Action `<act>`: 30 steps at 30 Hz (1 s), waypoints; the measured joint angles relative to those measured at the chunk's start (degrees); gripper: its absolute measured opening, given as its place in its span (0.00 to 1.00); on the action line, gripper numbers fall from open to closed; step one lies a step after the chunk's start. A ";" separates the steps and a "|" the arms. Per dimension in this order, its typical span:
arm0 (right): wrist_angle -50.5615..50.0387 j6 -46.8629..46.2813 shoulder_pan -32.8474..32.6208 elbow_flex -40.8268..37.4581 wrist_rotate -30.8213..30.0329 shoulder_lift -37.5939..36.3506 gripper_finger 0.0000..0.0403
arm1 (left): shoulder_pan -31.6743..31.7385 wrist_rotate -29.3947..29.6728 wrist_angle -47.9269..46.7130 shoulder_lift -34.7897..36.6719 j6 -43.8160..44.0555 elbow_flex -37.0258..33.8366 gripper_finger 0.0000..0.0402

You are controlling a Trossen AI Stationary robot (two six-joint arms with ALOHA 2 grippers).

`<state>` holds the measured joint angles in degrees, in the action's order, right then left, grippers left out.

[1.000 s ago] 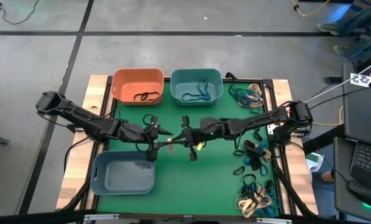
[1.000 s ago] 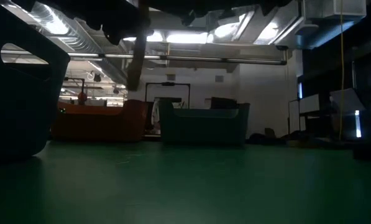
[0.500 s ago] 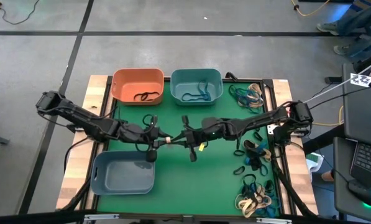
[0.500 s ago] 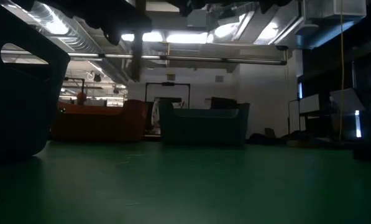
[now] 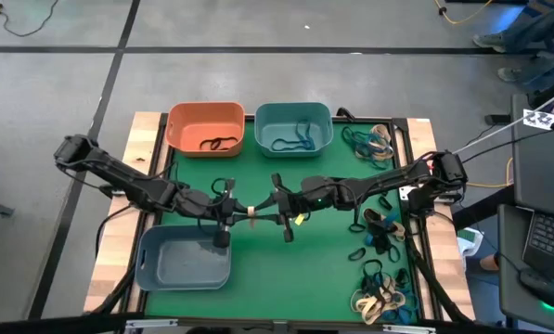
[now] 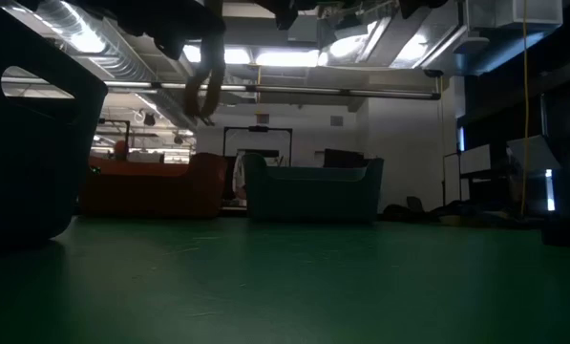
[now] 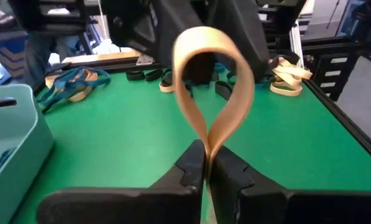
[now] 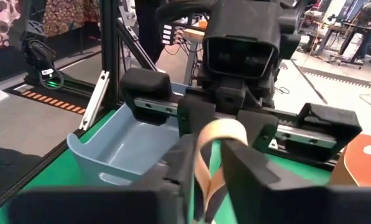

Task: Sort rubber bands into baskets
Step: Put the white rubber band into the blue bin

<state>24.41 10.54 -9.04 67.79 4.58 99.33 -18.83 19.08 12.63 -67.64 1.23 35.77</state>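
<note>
While the arms are meeting mid-table, the left gripper [image 7: 205,163] is clamping a tan band [image 7: 211,87]; the right gripper [image 8: 211,163] is parting around it. A handover is underway. Next, the grey-blue basket [image 5: 184,262], front-left corner, likely awaits.

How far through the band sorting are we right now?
Early. Black bands lie in the orange basket and blue ones in the teal basket; the grey-blue basket looks empty. In hand: a tan rubber band mid-handover, pinched by the left tool, with the right tool open around it. Left: the piles of unsorted bands along the mat's right side.
</note>
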 joint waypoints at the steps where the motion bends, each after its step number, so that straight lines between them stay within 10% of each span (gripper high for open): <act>1: -0.06 0.01 0.00 0.00 0.00 -0.10 0.28 | -0.03 -0.01 -0.31 0.40 -0.40 0.00 0.02; 10: -5.24 0.24 -1.14 0.05 0.44 -3.30 0.50 | -4.66 0.01 -8.78 9.10 1.58 0.07 0.03; 30: -12.14 -7.60 -5.38 0.04 -1.08 -3.34 0.52 | -18.49 -15.98 -38.69 17.84 30.84 -0.89 0.04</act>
<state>12.28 2.93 -14.41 67.83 3.50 95.98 -37.32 3.10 -26.06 -49.80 32.08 34.88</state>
